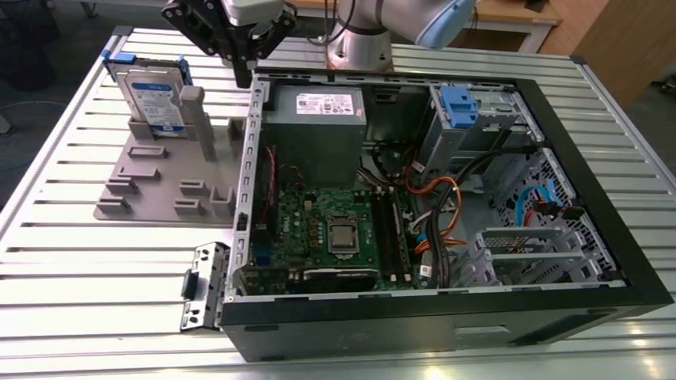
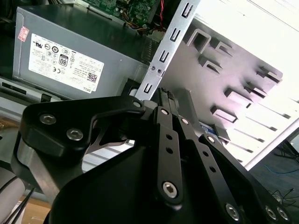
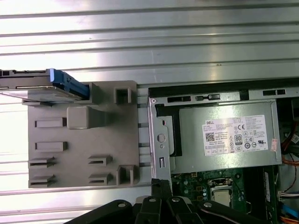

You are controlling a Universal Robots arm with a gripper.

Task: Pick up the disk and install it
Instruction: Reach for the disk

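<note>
The gripper [image 1: 245, 77] is hanging in the upper part of the exterior view, a little to the left of centre, over the seam where the grey holder [image 1: 158, 190] is meeting the side wall of the open computer case [image 1: 423, 77]. Its jaws are sitting pinched together with nothing between them. Both wrist views are showing the same, the black linkages converging to a single tip [image 2: 164, 94] [image 3: 161, 184].

The disk [image 1: 153, 95] is standing on edge in a slot of the holder, in the upper part of the exterior view's left, with its white-and-blue label facing the camera and its blue rails showing at the sides. In the first wrist view it is appearing edge-on [image 3: 37, 93] at one end of the holder [image 3: 79, 154]. The gripper is near it but apart from it — off to the exterior view's right and higher, closer to the grey power supply [image 1: 315, 119].

Judging by this, the task is sitting at its very start: the disk is not yet gripped and nothing is lifted. The drive cage [image 1: 470, 131] with its blue tab, in the upper part of the exterior view's right inside the case, is looking unoccupied. Both the pick and the install are remaining to be done.
</note>
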